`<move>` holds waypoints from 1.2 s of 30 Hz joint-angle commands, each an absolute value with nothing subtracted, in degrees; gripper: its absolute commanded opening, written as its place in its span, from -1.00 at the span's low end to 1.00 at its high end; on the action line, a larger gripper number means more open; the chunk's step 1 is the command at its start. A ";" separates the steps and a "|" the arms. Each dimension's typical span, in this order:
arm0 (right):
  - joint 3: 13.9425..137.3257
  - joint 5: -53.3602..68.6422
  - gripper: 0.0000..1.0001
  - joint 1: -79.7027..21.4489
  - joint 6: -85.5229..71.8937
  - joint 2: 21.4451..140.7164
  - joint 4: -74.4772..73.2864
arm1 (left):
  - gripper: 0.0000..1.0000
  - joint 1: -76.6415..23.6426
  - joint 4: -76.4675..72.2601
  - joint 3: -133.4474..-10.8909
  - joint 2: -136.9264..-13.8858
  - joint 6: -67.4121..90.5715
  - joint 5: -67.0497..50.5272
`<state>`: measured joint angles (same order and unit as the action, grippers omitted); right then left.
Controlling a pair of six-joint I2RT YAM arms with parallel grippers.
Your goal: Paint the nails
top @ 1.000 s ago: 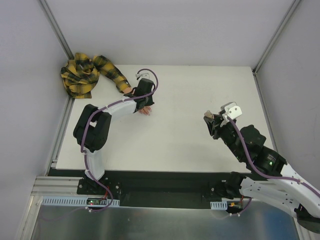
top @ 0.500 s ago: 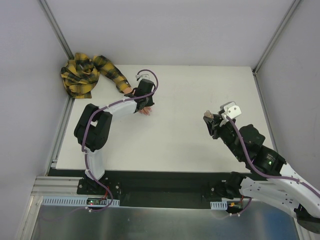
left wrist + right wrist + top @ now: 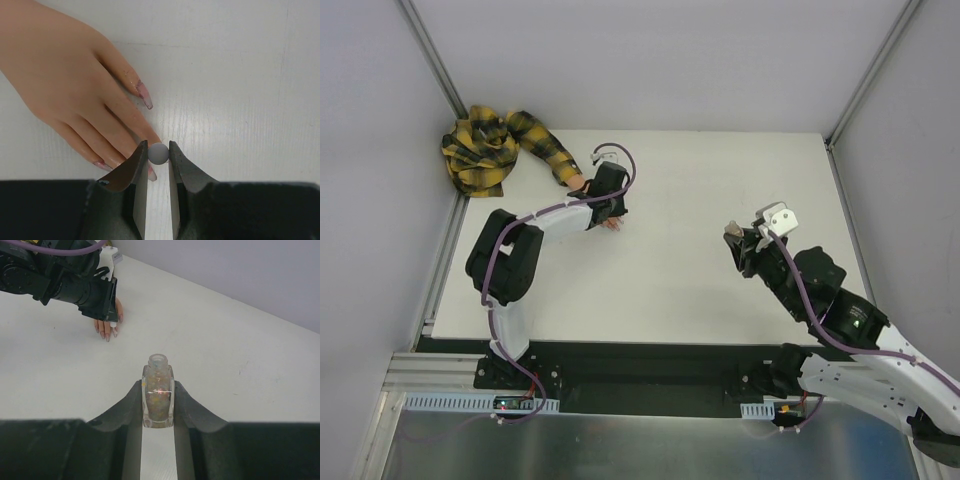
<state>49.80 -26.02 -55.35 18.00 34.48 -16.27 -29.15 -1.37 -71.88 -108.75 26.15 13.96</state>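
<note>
The peach mannequin hand [image 3: 60, 85] lies flat on the white table, its yellow-and-black plaid sleeve [image 3: 545, 145] running to the back left. Its pinkish nails [image 3: 145, 95] show at the fingertips, and one is partly hidden by my left jaw. My left gripper [image 3: 158, 145] is shut on a small grey round-ended brush cap [image 3: 159, 154] right over the fingertips. In the top view it [image 3: 607, 200] covers most of the hand [image 3: 611, 223]. My right gripper [image 3: 158, 383] is shut on an open glitter nail-polish bottle [image 3: 158, 371], held upright at mid-right [image 3: 732, 236].
The bunched plaid cloth [image 3: 478, 148] lies in the back left corner against the wall. Grey walls and metal frame posts enclose the table [image 3: 720, 180] on three sides. The left arm [image 3: 55, 280] stretches across the far left in the right wrist view.
My left gripper has shifted very slightly over the fingertips. My right gripper with the bottle has drifted a little to the left.
</note>
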 commanded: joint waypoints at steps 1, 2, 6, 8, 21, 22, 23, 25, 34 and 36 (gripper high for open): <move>50.10 -25.14 -0.99 -55.02 16.88 34.54 -13.27 | -1.00 -28.74 -2.73 -70.84 -105.21 25.75 13.97; 50.18 -25.14 -1.00 -54.93 16.88 34.54 -13.45 | -1.00 -28.74 -2.72 -70.75 -105.21 25.84 14.24; 50.27 -24.96 -0.99 -54.93 16.88 34.54 -13.45 | -1.00 -28.56 -2.73 -71.10 -105.73 25.58 13.80; 50.27 -24.87 -1.00 -54.84 16.79 34.80 -13.45 | -1.00 -28.48 -2.72 -71.72 -106.17 25.49 13.71; 50.27 -24.08 -1.00 -54.49 16.52 35.42 -13.27 | -1.00 -27.86 -3.34 -73.56 -107.58 24.43 12.57; 50.27 -24.00 -1.00 -54.41 16.52 35.42 -13.27 | -1.00 -27.95 -3.51 -73.65 -107.58 24.35 12.05; 50.19 -23.91 -1.00 -54.40 16.52 35.42 -13.27 | -1.00 -27.95 -3.60 -73.65 -107.75 24.26 11.61; 50.10 -23.82 -0.99 -54.32 16.44 35.42 -13.27 | -1.00 -27.95 -3.78 -73.74 -107.84 24.26 10.99; 50.01 -23.64 -1.00 -54.14 16.26 35.51 -13.27 | -1.00 -27.86 -3.96 -73.83 -108.02 24.00 11.42; 49.92 -23.47 -1.00 -54.05 16.17 35.51 -13.27 | -1.00 -27.86 -3.96 -74.09 -108.28 23.73 11.69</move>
